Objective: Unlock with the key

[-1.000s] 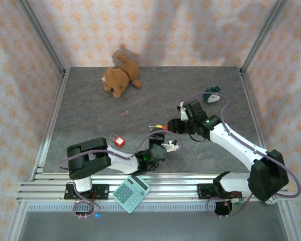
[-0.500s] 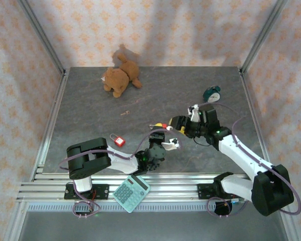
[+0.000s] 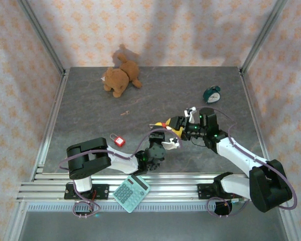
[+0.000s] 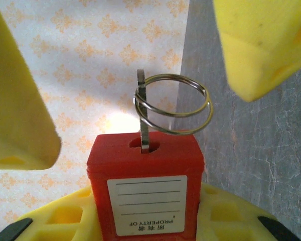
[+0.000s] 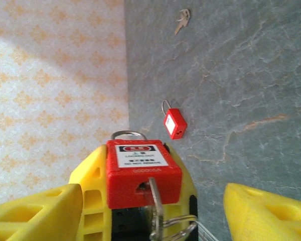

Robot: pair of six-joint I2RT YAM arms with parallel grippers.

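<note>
My left gripper (image 3: 163, 136) is shut on a red padlock (image 4: 145, 191), its yellow fingers (image 5: 90, 186) pressing the lock's two sides. A silver key (image 4: 143, 113) sits in the keyhole, and its ring (image 4: 173, 108) hangs free. The right gripper (image 3: 178, 123) is open. Its yellow fingers (image 4: 266, 45) stand one on each side of the key, apart from it. The right wrist view faces the lock's keyhole end (image 5: 143, 173), with the shackle (image 5: 128, 134) behind and my right gripper (image 5: 155, 216) wide around the key (image 5: 155, 203).
A second red padlock (image 3: 118, 141) lies on the grey table to the left. Loose keys (image 3: 124, 113) lie farther back. A teddy bear (image 3: 120, 78) sits at the back, an alarm clock (image 3: 212, 94) at the right, and a calculator (image 3: 131, 193) on the front rail.
The right gripper has opened wider and shifted slightly left, and its arm has swung in. The left gripper and the padlock have stayed still.
</note>
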